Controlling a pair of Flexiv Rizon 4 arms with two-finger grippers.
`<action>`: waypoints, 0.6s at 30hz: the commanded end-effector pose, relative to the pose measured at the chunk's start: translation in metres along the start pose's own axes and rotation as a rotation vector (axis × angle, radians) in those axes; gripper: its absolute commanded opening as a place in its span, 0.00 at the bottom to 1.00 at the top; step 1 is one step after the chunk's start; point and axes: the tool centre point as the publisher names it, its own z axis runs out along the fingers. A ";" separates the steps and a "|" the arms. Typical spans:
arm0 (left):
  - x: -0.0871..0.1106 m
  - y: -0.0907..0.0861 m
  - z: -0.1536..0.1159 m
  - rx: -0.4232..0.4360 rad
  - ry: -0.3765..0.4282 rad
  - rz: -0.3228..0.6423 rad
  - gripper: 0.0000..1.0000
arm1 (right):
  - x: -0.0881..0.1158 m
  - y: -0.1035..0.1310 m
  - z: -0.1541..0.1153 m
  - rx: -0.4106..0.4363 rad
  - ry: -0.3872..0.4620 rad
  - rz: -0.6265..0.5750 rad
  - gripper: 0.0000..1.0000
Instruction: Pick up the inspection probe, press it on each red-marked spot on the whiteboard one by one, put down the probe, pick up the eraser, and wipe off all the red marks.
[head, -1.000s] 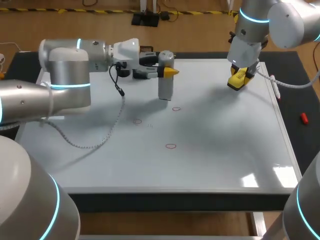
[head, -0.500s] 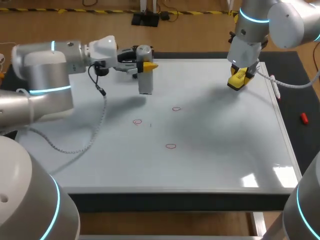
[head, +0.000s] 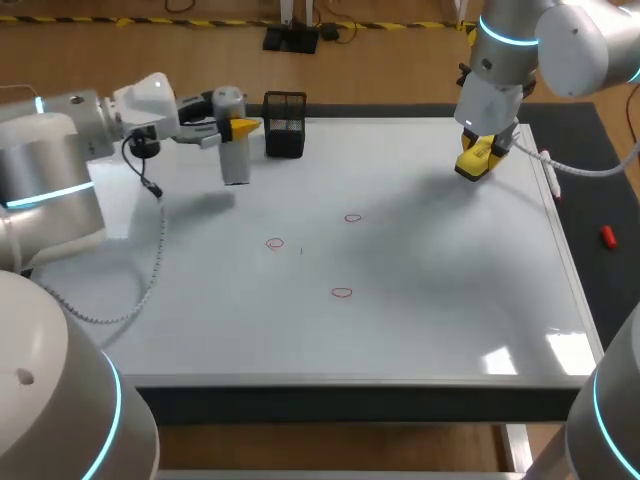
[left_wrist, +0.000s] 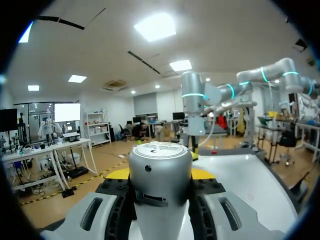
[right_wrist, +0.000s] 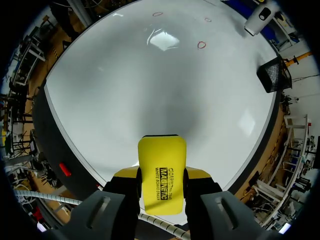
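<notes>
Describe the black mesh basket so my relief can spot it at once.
Start at the whiteboard. On its far edge, left of middle, beside the grey probe in the left gripper, stands the basket. It alone is dark and see-through.

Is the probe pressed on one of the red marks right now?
No, the probe in the left gripper hangs beside the black mesh holder, apart from all three red marks.
</notes>
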 end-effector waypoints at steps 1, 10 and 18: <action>0.004 -0.005 -0.032 -0.004 -0.095 0.003 0.00 | 0.000 0.000 -0.001 0.002 0.003 -0.002 0.00; -0.006 -0.004 -0.066 -0.034 -0.173 0.017 0.00 | 0.000 0.000 -0.001 0.002 0.003 -0.002 0.00; -0.008 -0.004 -0.076 -0.033 -0.189 0.017 0.00 | 0.000 0.000 -0.001 0.002 0.003 -0.002 0.00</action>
